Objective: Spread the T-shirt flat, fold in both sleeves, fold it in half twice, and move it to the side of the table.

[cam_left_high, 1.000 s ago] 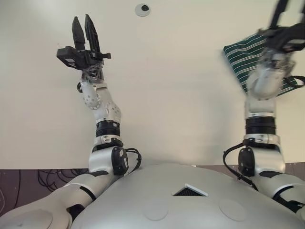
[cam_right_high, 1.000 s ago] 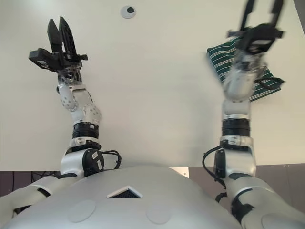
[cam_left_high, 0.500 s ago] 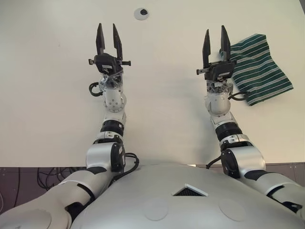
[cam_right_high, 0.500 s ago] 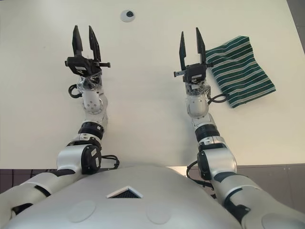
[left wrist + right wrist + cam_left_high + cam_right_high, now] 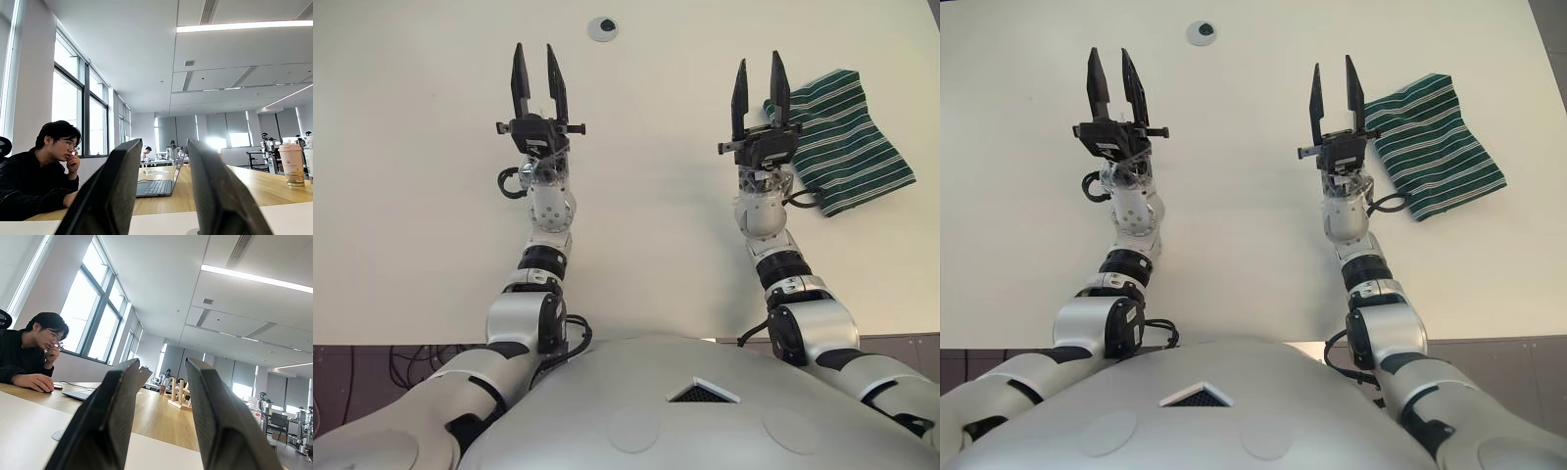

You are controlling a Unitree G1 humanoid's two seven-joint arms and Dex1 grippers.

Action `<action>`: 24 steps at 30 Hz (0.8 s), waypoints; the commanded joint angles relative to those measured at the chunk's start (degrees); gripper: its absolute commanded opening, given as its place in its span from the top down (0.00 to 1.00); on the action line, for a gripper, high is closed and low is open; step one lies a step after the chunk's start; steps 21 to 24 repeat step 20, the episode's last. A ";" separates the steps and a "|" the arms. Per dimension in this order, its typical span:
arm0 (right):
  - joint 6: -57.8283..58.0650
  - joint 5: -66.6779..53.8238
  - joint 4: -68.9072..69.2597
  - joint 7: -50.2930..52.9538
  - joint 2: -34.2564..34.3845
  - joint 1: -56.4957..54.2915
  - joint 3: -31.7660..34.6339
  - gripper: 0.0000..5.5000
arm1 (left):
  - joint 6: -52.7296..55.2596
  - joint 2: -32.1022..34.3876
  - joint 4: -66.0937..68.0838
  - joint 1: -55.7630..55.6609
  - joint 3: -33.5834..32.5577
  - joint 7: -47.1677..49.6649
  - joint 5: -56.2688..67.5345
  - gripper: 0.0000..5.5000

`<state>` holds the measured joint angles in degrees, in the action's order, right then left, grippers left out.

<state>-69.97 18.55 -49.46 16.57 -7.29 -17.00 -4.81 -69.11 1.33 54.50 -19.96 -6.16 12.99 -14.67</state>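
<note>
The T-shirt (image 5: 847,137) is soft cloth. The worktop (image 5: 651,225) looks smooth and matt. The left gripper (image 5: 532,49) and right gripper (image 5: 759,61) look like matt black plastic.

Desk (image 5: 401,196): pale, plain top.
Disc (image 5: 604,28): small, round, dark-centred, near the desk's far edge.
Cables (image 5: 382,367): dark tangle below the near edge.
Room behind: wooden table (image 5: 274,195) bearing open laptop (image 5: 159,186) and lidded cup (image 5: 292,164); tall windows (image 5: 73,115); ceiling light strip (image 5: 244,25).

Bare table (image 5: 651,147) separates left pincer (image 5: 533,51) from right pincer (image 5: 758,63), with the folded T-shirt (image 5: 847,137) just beside the latter.
</note>
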 commanded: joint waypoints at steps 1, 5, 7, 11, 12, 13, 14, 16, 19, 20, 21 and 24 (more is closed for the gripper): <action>-0.60 1.08 -2.35 -0.15 0.10 4.91 -0.41 0.69 | -0.47 2.64 2.15 4.84 0.52 1.37 -1.65 0.70; -0.22 2.01 -2.56 0.20 -0.39 4.43 -0.47 0.69 | -0.22 3.15 1.65 4.91 0.97 3.11 -2.44 0.70; -0.32 1.95 -2.67 0.07 -0.53 4.44 -0.43 0.69 | 0.18 3.12 1.68 4.61 1.46 3.95 -3.00 0.70; -0.27 1.91 -3.31 -0.07 -0.75 3.80 -0.30 0.69 | 0.88 3.25 2.54 3.70 2.45 5.60 -4.00 0.70; -0.25 1.86 -3.36 -0.10 -0.77 3.61 -0.28 0.69 | 0.99 3.27 2.78 3.54 2.67 6.00 -4.26 0.70; -0.22 1.80 -3.55 -0.14 -0.78 3.37 -0.26 0.69 | 1.11 3.29 3.02 3.35 2.92 6.41 -4.51 0.70; -0.21 1.74 -3.78 -0.18 -0.78 3.16 -0.24 0.69 | 1.18 3.34 3.21 3.17 3.22 6.81 -4.70 0.70; -0.24 1.67 -4.16 -0.20 -0.76 2.95 -0.20 0.69 | 1.26 3.42 3.64 2.75 3.70 7.53 -5.09 0.70; -0.30 1.67 -4.52 -0.19 -0.68 2.86 -0.21 0.69 | 1.38 3.59 4.22 2.31 4.40 8.31 -5.32 0.70; -0.30 1.70 -4.62 -0.18 -0.66 2.80 -0.21 0.69 | 1.41 3.62 4.40 2.22 4.59 8.57 -5.42 0.70; -0.30 1.70 -4.62 -0.18 -0.66 2.80 -0.21 0.69 | 1.41 3.62 4.40 2.22 4.59 8.57 -5.42 0.70; -0.30 1.70 -4.62 -0.18 -0.66 2.80 -0.21 0.69 | 1.41 3.62 4.40 2.22 4.59 8.57 -5.42 0.70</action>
